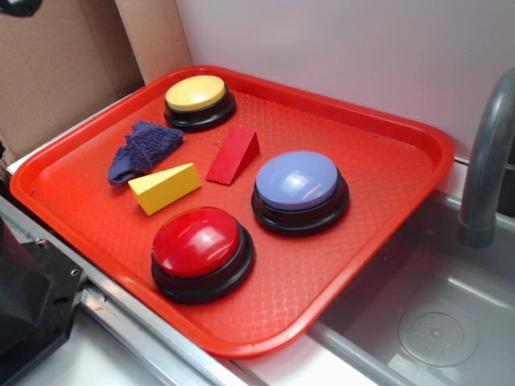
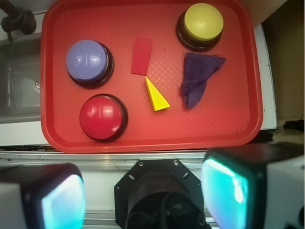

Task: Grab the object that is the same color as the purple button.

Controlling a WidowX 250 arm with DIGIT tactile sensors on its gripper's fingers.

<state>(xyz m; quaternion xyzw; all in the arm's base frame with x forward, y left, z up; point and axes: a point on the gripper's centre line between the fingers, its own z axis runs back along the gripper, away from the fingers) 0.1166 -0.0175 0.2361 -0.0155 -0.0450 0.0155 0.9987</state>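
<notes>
The object, a small dark purple-blue knitted cloth (image 1: 143,149), lies crumpled on the red tray (image 1: 241,338) at its left side, just in front of the yellow button. In the wrist view the cloth (image 2: 198,76) is at the upper right. The purple button (image 1: 298,189), with a lavender dome on a black base, stands right of centre on the tray and shows in the wrist view (image 2: 88,62) at the upper left. My gripper (image 2: 145,195) is open and empty. It hangs high above the robot base, outside the tray's near rim (image 2: 143,143) and far from the cloth.
A yellow wedge (image 1: 165,187) and a red wedge (image 1: 233,154) lie between the cloth and the purple button. A red button (image 1: 201,249) and a yellow button (image 1: 199,100) also stand on the tray. A grey sink (image 1: 434,322) with a faucet (image 1: 487,161) is to the right, and cardboard (image 1: 64,72) is behind on the left.
</notes>
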